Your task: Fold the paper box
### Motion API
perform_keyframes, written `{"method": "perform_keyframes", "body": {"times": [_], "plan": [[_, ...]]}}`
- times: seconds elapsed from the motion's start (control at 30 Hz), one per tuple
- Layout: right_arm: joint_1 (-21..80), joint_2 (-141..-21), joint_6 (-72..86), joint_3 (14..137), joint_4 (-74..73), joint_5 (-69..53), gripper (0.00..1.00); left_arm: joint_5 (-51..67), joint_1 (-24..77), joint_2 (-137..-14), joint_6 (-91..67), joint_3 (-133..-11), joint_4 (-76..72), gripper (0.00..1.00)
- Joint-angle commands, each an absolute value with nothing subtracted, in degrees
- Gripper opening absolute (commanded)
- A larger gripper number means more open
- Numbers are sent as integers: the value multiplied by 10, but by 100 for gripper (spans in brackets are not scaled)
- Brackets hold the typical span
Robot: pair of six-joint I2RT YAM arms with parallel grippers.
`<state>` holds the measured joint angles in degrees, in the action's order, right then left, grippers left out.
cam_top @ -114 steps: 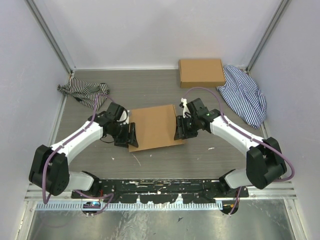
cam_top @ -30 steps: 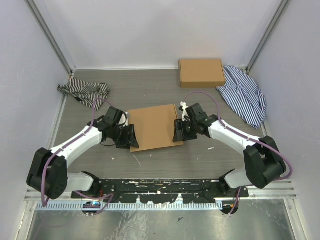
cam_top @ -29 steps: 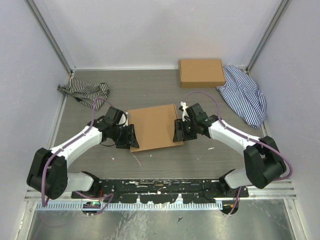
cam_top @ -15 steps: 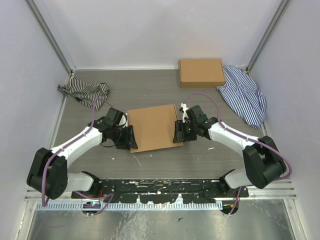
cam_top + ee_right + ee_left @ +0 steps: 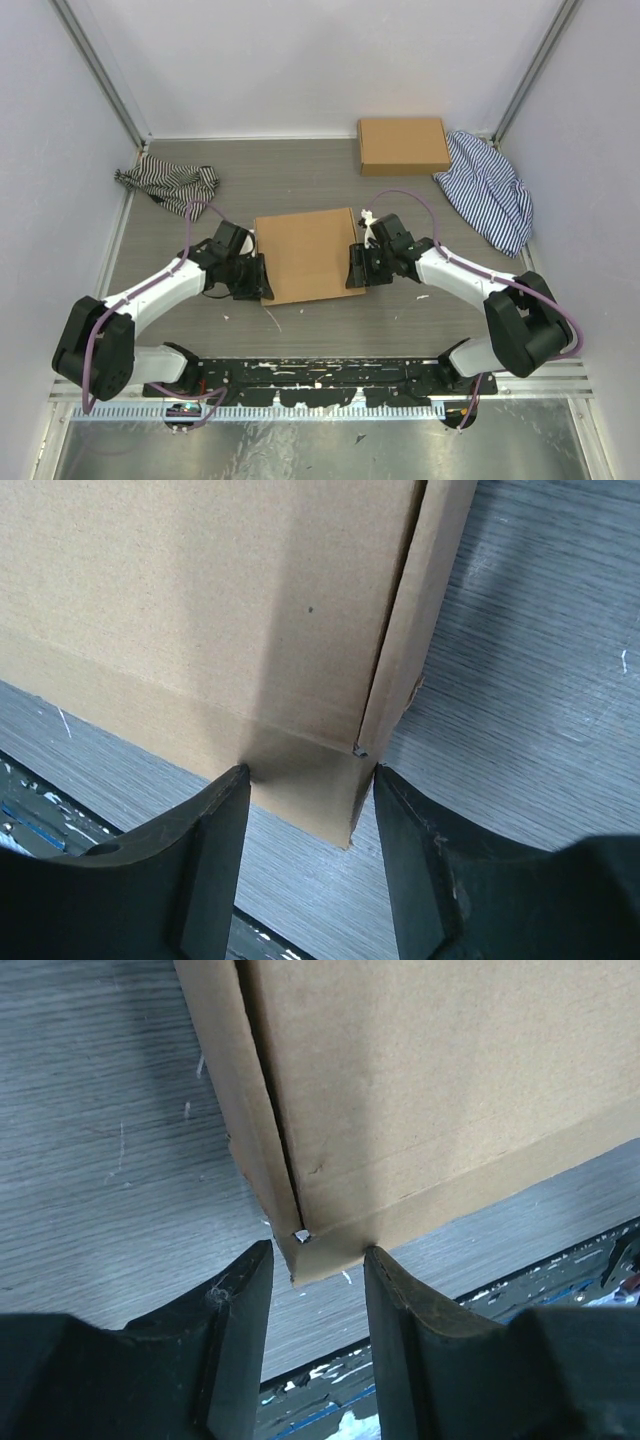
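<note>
Two arms: I have both reaching in to the paper box [image 5: 305, 252], one at each side edge.
Paper box: broad face up near the middle of the table [image 5: 300, 180], brown and unprinted, sitting slightly skewed to the table's front edge.
Left gripper [image 5: 318, 1255]: jaws partly apart, straddling the box's near left corner. One finger [image 5: 400, 1305] meets the cardboard. I see a sliver of table between the other finger and the side flap, so it has no hold.
Right gripper [image 5: 310, 775]: jaws part-way closed on the near right corner, both fingers [image 5: 215, 825] pressed against the cardboard.
Side flaps: at each corner a folded-in flap edge shows as a dark seam.
Far right: second cardboard box [image 5: 404, 146], just beside a blue striped cloth [image 5: 490, 190].
Far left: dark striped cloth [image 5: 165, 183], well apart from the paper box.
</note>
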<state>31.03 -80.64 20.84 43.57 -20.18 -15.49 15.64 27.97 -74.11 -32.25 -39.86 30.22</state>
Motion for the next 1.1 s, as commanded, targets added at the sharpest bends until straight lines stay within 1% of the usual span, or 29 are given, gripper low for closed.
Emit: {"method": "perform_keyframes", "body": {"times": [0.0, 0.2, 0.3, 0.37, 0.5, 0.63, 0.77, 0.87, 0.97, 1.03, 1.07], "plan": [[315, -810, 212, 432, -183, -125, 57, 126, 285, -750, -329, -387, 279, 48], [320, -809, 217, 429, -177, -102, 54, 82, 286, -749, -327, -384, 282, 46], [321, -797, 217, 433, -184, -102, 54, 57, 286, -717, -327, -385, 293, 45], [322, -784, 216, 438, -194, -103, 56, 45, 286, -690, -327, -389, 305, 46], [323, -755, 209, 462, -230, -95, 61, 36, 286, -643, -329, -401, 330, 47], [323, -732, 195, 493, -278, -71, 66, 44, 286, -620, -330, -417, 350, 47], [323, -717, 188, 529, -317, -27, 68, 50, 286, -604, -331, -429, 359, 47], [323, -718, 192, 564, -314, -10, 68, 82, 286, -584, -337, -426, 340, 46], [323, -770, 194, 633, -304, -15, 63, 131, 288, -569, -349, -405, 285, 45], [323, -827, 192, 697, -296, -27, 54, 147, 296, -571, -348, -395, 257, 43], [323, -860, 191, 730, -291, -32, 45, 149, 301, -573, -344, -393, 250, 40]]}}
